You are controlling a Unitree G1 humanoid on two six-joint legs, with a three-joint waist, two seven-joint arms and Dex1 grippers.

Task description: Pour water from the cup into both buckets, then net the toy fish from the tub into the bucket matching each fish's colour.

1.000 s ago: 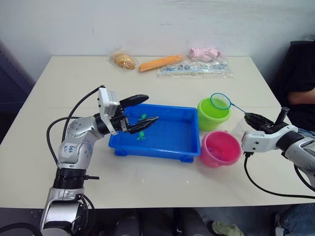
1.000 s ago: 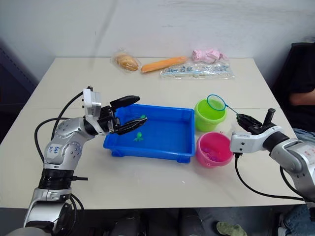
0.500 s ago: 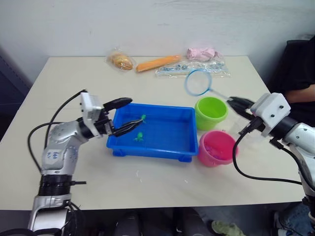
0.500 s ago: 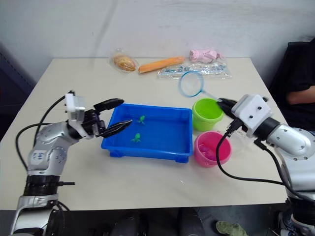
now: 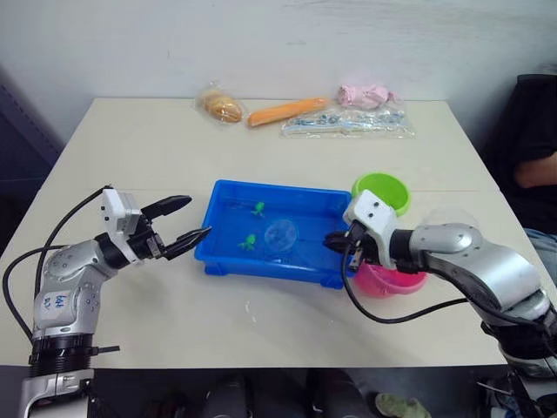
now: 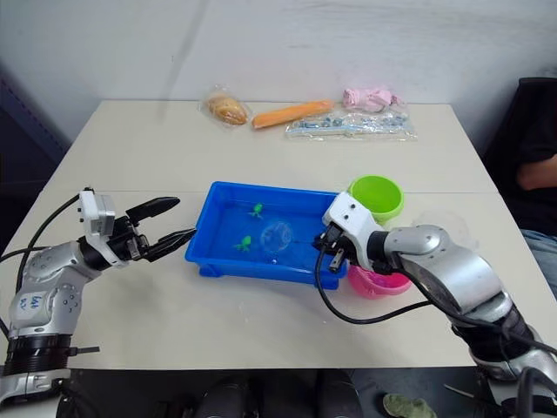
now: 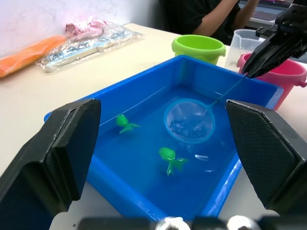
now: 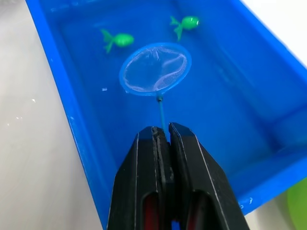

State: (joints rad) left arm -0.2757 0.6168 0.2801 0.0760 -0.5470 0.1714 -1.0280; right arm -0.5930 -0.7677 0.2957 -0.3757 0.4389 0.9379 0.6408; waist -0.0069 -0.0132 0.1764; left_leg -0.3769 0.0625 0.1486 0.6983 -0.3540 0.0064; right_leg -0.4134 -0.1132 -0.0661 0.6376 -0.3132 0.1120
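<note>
The blue tub [image 5: 261,266] holds water and two green toy fish [image 5: 258,208] [image 5: 248,241]. My right gripper [image 5: 332,239] hangs over the tub's right rim, shut on the thin handle of the net [image 5: 280,233]. The net's blue hoop lies in the water just right of the fish, touching neither [image 8: 155,68]. The green bucket [image 5: 383,190] and the pink bucket [image 5: 393,281] stand right of the tub, partly hidden by my right arm. The clear cup [image 7: 242,42] stands beside them. My left gripper [image 5: 197,216] is open and empty, just off the tub's left end.
Along the table's far edge lie a bagged bread roll [image 5: 219,107], an orange carrot-shaped thing [image 5: 285,111], a pink bundle [image 5: 364,94] and a clear bag of small parts [image 5: 348,123]. A person in black [image 5: 533,139] sits at the right edge.
My right arm swung the net from above the green bucket down into the tub's water. My left gripper drew back from over the tub to beyond its left end.
</note>
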